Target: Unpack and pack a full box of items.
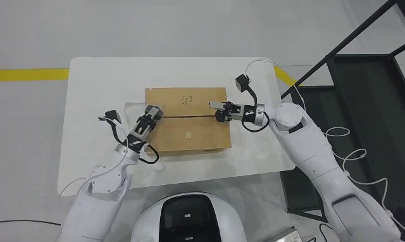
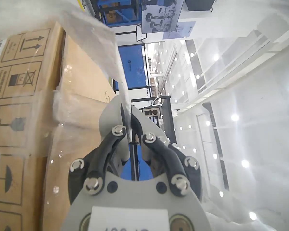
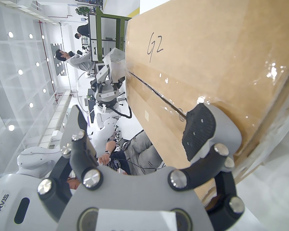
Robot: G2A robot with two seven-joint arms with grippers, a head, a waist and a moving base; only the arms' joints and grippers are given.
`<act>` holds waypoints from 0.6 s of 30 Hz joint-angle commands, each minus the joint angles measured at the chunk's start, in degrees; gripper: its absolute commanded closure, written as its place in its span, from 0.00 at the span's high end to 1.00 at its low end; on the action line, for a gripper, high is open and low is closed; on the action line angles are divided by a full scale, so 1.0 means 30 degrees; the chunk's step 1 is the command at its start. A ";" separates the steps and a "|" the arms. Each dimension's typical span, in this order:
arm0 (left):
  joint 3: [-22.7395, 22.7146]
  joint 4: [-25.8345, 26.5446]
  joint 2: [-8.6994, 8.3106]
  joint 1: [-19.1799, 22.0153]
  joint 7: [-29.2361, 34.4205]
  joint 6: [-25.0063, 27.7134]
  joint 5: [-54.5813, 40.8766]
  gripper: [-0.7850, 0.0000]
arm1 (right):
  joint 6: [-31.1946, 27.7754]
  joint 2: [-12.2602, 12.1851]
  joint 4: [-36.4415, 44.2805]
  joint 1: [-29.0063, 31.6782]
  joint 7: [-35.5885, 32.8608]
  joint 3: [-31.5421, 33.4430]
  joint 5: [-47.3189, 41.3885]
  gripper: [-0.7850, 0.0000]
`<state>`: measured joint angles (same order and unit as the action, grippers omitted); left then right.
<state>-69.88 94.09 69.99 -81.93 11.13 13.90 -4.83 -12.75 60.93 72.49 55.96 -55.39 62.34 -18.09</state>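
A closed brown cardboard box (image 1: 186, 118) marked "G2" lies in the middle of the white table (image 1: 95, 90). A seam runs along its top. My left gripper (image 1: 152, 111) is at the box's left end, shut on a strip of clear tape (image 2: 94, 34) that lifts off the box (image 2: 26, 92) and runs down between the fingers (image 2: 137, 126). My right gripper (image 1: 215, 110) is at the box's right end, open. One of its pads (image 3: 198, 131) rests against the box (image 3: 207, 49) by the seam, the other finger (image 3: 77, 126) stands off it. The left gripper (image 3: 110, 73) with its tape shows beyond the box's far end.
A black metal frame (image 1: 354, 52) and dark platform stand right of the table, with white cables (image 1: 345, 153) trailing there. A yellow line (image 1: 31, 74) marks the floor at the left. Bare table surface lies around the box on all sides.
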 commanded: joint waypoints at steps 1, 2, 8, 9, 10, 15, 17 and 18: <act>0.0176 0.0079 0.0015 0.0031 -0.0037 -0.0165 0.0739 0.00 | 0.0000 0.0000 0.0000 0.0000 0.0000 0.0000 0.0000 1.00; 0.0250 0.0115 0.0021 0.0031 -0.0080 -0.0267 0.1092 0.00 | 0.0000 0.0000 0.0000 0.0000 0.0000 0.0000 0.0000 1.00; 0.0666 0.0217 0.0054 -0.0084 -0.0485 -0.0732 0.3186 0.00 | 0.0000 0.0000 0.0000 0.0000 0.0000 0.0000 0.0000 1.00; 0.0714 0.0209 0.0060 -0.0110 -0.0556 -0.0763 0.3444 0.00 | 0.0000 0.0000 0.0000 0.0000 0.0000 0.0000 0.0000 1.00; 0.0748 0.0198 0.0069 -0.0129 -0.0651 -0.0802 0.3656 0.00 | 0.0000 0.0000 0.0000 0.0000 0.0000 0.0000 0.0000 1.00; 0.0945 0.0079 0.0116 -0.0092 -0.0931 -0.1082 0.4666 0.00 | 0.0000 0.0000 0.0000 0.0000 0.0000 0.0000 0.0000 1.00; 0.1068 0.0021 0.0134 -0.0053 -0.0946 -0.1201 0.5114 0.00 | 0.0000 0.0000 0.0000 0.0000 0.0000 0.0000 0.0000 1.00; 0.1125 -0.0003 0.0143 -0.0038 -0.0989 -0.1240 0.5373 0.00 | 0.0000 0.0000 0.0000 0.0000 0.0000 0.0000 0.0000 1.00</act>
<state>-66.70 94.16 70.39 -82.09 8.27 10.32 10.40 -12.75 60.93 72.49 55.96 -55.39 62.34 -18.09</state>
